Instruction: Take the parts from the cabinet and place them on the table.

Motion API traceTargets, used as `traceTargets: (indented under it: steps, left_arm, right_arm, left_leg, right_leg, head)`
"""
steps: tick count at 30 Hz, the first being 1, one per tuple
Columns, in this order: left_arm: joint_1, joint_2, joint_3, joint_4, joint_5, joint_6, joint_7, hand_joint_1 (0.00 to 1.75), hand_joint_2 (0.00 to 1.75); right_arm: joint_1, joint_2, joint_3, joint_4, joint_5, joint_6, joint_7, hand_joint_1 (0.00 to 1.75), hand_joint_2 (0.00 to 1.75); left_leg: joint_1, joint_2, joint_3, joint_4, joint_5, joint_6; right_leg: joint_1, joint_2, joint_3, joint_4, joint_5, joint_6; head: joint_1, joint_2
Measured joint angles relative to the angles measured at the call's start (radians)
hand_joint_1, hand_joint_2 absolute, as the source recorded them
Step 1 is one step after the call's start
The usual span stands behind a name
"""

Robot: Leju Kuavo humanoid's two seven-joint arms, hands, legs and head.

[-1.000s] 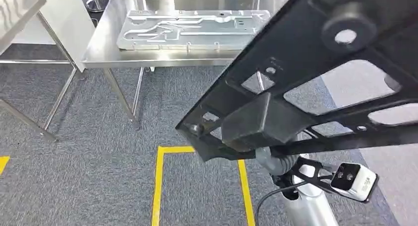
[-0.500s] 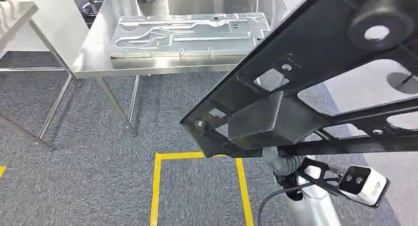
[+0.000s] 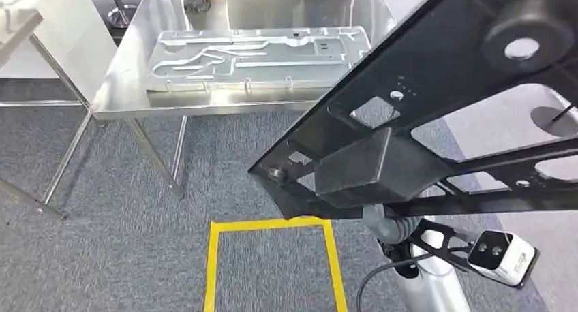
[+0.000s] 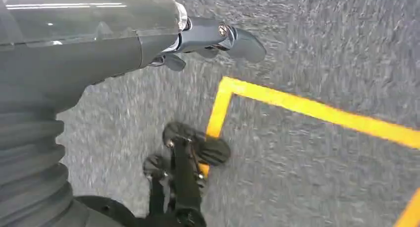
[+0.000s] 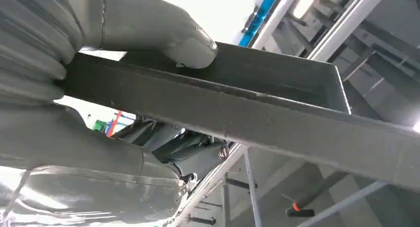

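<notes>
Carpet (image 3: 123,210) lay grey under us, with a yellow tape outline (image 3: 213,264) at six o'clock in the head view. At about five o'clock our silver right arm (image 3: 429,285) rose from the lower edge, a white camera block (image 3: 503,257) bracketed beside it. Above that, from the centre out to three o'clock, we carried the black frame part (image 3: 436,101), a flat casting with open windows, a round boss near its upper end and a boxy block on its underside, tilted so its low corner pointed toward us at the centre. In the right wrist view our right hand (image 5: 74,83) gripped that part's edge bar, the thick grey thumb (image 5: 188,43) pressed on one face and the rest of the hand wrapped against the other.

In the left wrist view our left hand (image 4: 198,38) hung over the carpet holding nothing, with dark fingers (image 4: 237,41) stretched out straight.

Farther off, from eleven to twelve o'clock, stood the steel table (image 3: 123,87) on thin legs, and on it lay a silver metal plate (image 3: 259,53) with raised channels, flat and well apart from our black part. At ten o'clock we saw the corner of another steel table (image 3: 13,33).
</notes>
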Motion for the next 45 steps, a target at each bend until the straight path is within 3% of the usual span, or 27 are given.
traceTargets:
  steps: [1,4,5,6,7,9,11,12,14,15,17,19,20,21,22,25,26,28,31,34,35,36,37,40,42,44,45]
  left_arm:
    - [-0.003,0.0,0.0,0.0,0.0,0.0,0.0,0.0,1.75]
    - [-0.005,0.0,0.0,0.0,0.0,0.0,0.0,0.0,1.75]
    - [-0.003,0.0,0.0,0.0,-0.001,-0.001,0.0,0.0,1.75]
    - [-0.001,0.0,0.0,0.0,-0.001,-0.001,0.0,0.0,1.75]
    - [-0.001,0.0,0.0,0.0,-0.001,-0.001,0.0,0.0,1.75]
    - [-0.002,-0.002,0.0,0.0,-0.001,-0.002,0.0,0.0,1.75]
    - [-0.004,-0.002,0.0,0.0,-0.001,-0.002,-0.002,0.0,1.75]
    - [-0.004,-0.002,0.0,0.0,-0.001,-0.002,-0.002,0.0,1.75]
    - [-0.003,-0.003,0.0,0.0,-0.001,-0.003,-0.002,0.0,1.75]
    - [-0.005,-0.003,0.0,0.0,0.0,-0.003,-0.002,0.0,1.75]
    - [-0.005,-0.003,0.0,0.0,0.002,-0.004,-0.001,0.0,1.75]
    - [0.0,-0.001,0.0,0.0,0.004,-0.003,0.002,0.0,1.75]
    - [0.004,0.0,0.0,0.0,0.006,0.0,0.005,0.0,1.75]
    - [0.007,0.0,0.001,0.0,0.011,0.003,0.008,0.0,1.75]
    - [0.008,0.001,0.001,0.0,0.013,0.005,0.011,0.0,1.75]
    - [0.012,0.009,0.004,0.0,0.023,0.02,0.021,0.0,1.75]
    - [0.011,0.012,0.005,0.0,0.026,0.026,0.025,0.0,1.75]
    - [0.013,0.018,0.006,0.0,0.031,0.032,0.029,0.0,1.75]
    - [0.013,0.023,0.011,0.0,0.034,0.04,0.035,0.0,1.75]
    - [0.012,0.026,0.012,0.0,0.034,0.041,0.037,0.0,1.75]
    - [0.014,0.026,0.012,0.0,0.034,0.041,0.037,0.0,1.75]
    - [0.015,0.026,0.013,0.0,0.034,0.04,0.037,0.0,1.75]
    - [0.015,0.026,0.013,0.0,0.034,0.039,0.037,0.0,1.75]
    - [0.016,0.022,0.014,0.0,0.034,0.031,0.033,0.0,1.75]
    - [0.01,0.017,0.018,0.0,0.035,0.027,0.029,0.0,1.75]
    - [0.012,0.017,0.021,0.0,0.038,0.026,0.027,0.0,1.75]
    - [0.011,0.018,0.022,0.0,0.039,0.026,0.027,0.0,1.75]
  right_arm:
    - [-0.005,0.0,0.0,-0.001,0.0,0.001,0.0,1.75,1.75]
    - [0.002,0.0,0.0,-0.002,0.001,-0.002,0.0,1.75,1.75]
    - [0.006,0.0,0.0,-0.002,0.003,-0.003,0.0,1.75,1.75]
    - [0.008,0.0,0.0,-0.002,0.003,-0.005,0.0,1.75,1.75]
    - [0.008,0.0,0.0,-0.003,0.004,-0.006,0.0,1.75,1.75]
    - [0.008,0.0,0.0,-0.007,0.005,-0.011,0.0,1.75,1.75]
    - [0.009,-0.001,0.0,-0.008,0.006,-0.015,0.0,1.75,1.75]
    - [0.012,-0.001,0.0,-0.009,0.009,-0.016,0.0,1.75,1.75]
    - [0.015,-0.002,0.0,-0.014,0.012,-0.018,0.0,1.75,1.75]
    - [0.016,-0.002,0.0,-0.019,0.013,-0.018,0.0,1.75,1.75]
    - [0.015,-0.002,0.0,-0.023,0.014,-0.018,0.0,1.75,1.75]
    - [0.02,-0.002,0.0,-0.023,0.015,-0.018,0.0,1.75,1.75]
    - [0.022,-0.002,0.0,-0.023,0.015,-0.018,0.0,1.75,1.75]
    - [0.024,-0.002,0.0,-0.023,0.015,-0.018,0.0,1.75,1.75]
    - [0.024,-0.002,0.0,-0.023,0.015,-0.019,0.0,1.75,1.75]
    - [0.024,-0.002,0.0,-0.024,0.015,-0.021,0.0,1.75,1.75]
    - [0.026,-0.002,0.0,-0.025,0.016,-0.021,0.0,1.75,1.75]
    - [0.029,-0.002,0.0,-0.027,0.015,-0.019,0.0,1.75,1.75]
    - [0.026,-0.002,-0.002,-0.031,0.014,-0.015,0.0,1.75,1.75]
    - [0.026,-0.003,-0.005,-0.031,0.012,-0.015,0.0,1.75,1.75]
    - [0.027,-0.003,-0.005,-0.03,0.011,-0.013,0.0,1.75,1.75]
    - [0.027,-0.003,-0.005,-0.03,0.009,-0.011,0.0,1.75,1.75]
    - [0.027,-0.003,-0.005,-0.03,0.007,-0.011,0.0,1.75,1.75]
    - [0.023,-0.003,-0.007,-0.029,0.005,-0.003,0.0,1.75,1.75]
    - [0.019,-0.003,-0.007,-0.025,0.004,0.002,0.0,1.75,1.75]
    - [0.016,-0.003,-0.007,-0.023,0.004,0.001,0.001,1.75,1.75]
    - [0.016,-0.002,-0.007,-0.023,0.003,0.0,0.0,1.75,1.75]
  left_leg:
    - [0.002,0.0,0.007,-0.003,-0.002,0.003]
    - [0.002,0.0,0.012,-0.002,-0.014,0.006]
    - [0.002,-0.001,0.016,-0.002,-0.019,0.005]
    - [0.003,-0.001,0.023,-0.002,-0.026,0.003]
    - [0.004,-0.001,0.032,-0.002,-0.033,0.0]
    - [0.007,-0.002,0.058,-0.002,-0.052,-0.009]
    - [0.006,-0.002,0.061,-0.003,-0.06,-0.023]
    - [0.006,-0.001,0.06,-0.006,-0.065,-0.03]
    - [0.005,0.0,0.072,0.007,-0.059,-0.041]
    - [0.009,0.0,0.058,0.034,-0.061,-0.045]
    - [0.01,0.0,-0.01,0.154,-0.085,-0.051]
    - [0.01,0.0,-0.101,0.286,-0.152,-0.059]
    - [0.01,0.0,-0.132,0.317,-0.168,-0.059]
    - [0.01,0.0,-0.144,0.306,-0.156,-0.057]
    - [0.01,0.0,-0.135,0.257,-0.118,-0.055]
    - [0.008,0.002,-0.068,0.024,0.055,-0.039]
    - [0.001,0.002,-0.068,0.027,0.004,-0.037]
    - [-0.001,-0.001,-0.062,0.021,0.024,-0.022]
    - [0.007,-0.003,-0.026,0.009,0.021,-0.007]
    - [0.006,-0.004,-0.017,0.008,0.007,0.0]
    - [0.005,-0.004,-0.013,0.009,0.001,0.001]
    - [0.005,-0.005,-0.005,0.009,-0.006,0.0]
    - [0.004,-0.006,0.007,0.009,-0.014,0.0]
    - [0.001,-0.007,0.038,0.004,-0.042,-0.004]
    - [-0.001,-0.01,0.047,0.003,-0.053,-0.019]
    - [-0.002,-0.008,0.064,0.003,-0.042,-0.034]
    - [-0.005,-0.008,0.071,0.005,-0.05,-0.041]
  right_leg:
    - [-0.001,-0.002,-0.019,0.038,-0.023,0.004]
    - [-0.015,-0.002,-0.158,0.241,-0.115,0.021]
    - [-0.019,-0.003,-0.188,0.267,-0.11,0.028]
    - [-0.023,-0.005,-0.192,0.245,-0.078,0.031]
    - [-0.026,-0.007,-0.177,0.186,-0.029,0.032]
    - [-0.027,-0.011,-0.111,-0.004,0.099,0.031]
    - [-0.015,-0.016,-0.111,-0.026,0.054,0.014]
    - [-0.014,-0.015,-0.108,-0.029,0.081,0.004]
    - [-0.017,-0.011,-0.098,-0.033,0.078,-0.008]
    - [-0.021,-0.011,-0.084,-0.041,0.075,-0.014]
    - [-0.02,-0.012,-0.07,-0.043,0.064,-0.026]
    - [-0.019,-0.011,-0.059,-0.043,0.052,-0.029]
    - [-0.018,-0.009,-0.053,-0.043,0.046,-0.029]
    - [-0.018,-0.006,-0.043,-0.042,0.038,-0.029]
    - [-0.018,-0.005,-0.032,-0.042,0.031,-0.027]
    - [-0.017,-0.005,0.001,-0.042,0.003,-0.017]
    - [-0.014,-0.002,0.004,-0.039,-0.003,-0.009]
    - [-0.014,-0.003,0.01,-0.032,-0.004,0.005]
    - [-0.016,-0.005,0.004,0.01,-0.015,0.02]
    - [-0.017,-0.006,-0.138,0.221,-0.1,0.029]
    - [-0.017,-0.006,-0.177,0.264,-0.123,0.031]
    - [-0.017,-0.006,-0.196,0.267,-0.117,0.032]
    - [-0.017,-0.006,-0.193,0.229,-0.086,0.028]
    - [-0.007,-0.008,-0.124,-0.013,0.105,-0.005]
    - [-0.001,-0.005,-0.124,-0.027,0.081,-0.006]
    - [0.001,-0.006,-0.111,-0.043,0.091,-0.023]
    - [-0.008,-0.005,-0.092,-0.053,0.092,-0.025]
  head:
    - [0.0,0.0]
    - [0.0,0.0]
    - [0.0,0.0]
    - [0.0,0.0]
    - [0.0,0.0]
    - [0.0,0.0]
    - [0.001,0.0]
    - [0.0,0.0]
    - [0.0,0.0]
    - [0.0,0.0]
    - [0.0,0.0]
    - [0.0,0.0]
    - [0.0,0.0]
    - [0.0,0.0]
    - [0.0,0.0]
    - [0.0,0.0]
    - [0.0,0.0]
    - [0.0,0.0]
    - [0.0,0.0]
    - [0.0,0.0]
    - [0.0,0.0]
    - [0.0,0.0]
    - [0.0,0.0]
    - [0.0,0.0]
    - [0.002,0.0]
    - [0.002,0.0]
    - [0.002,0.0]
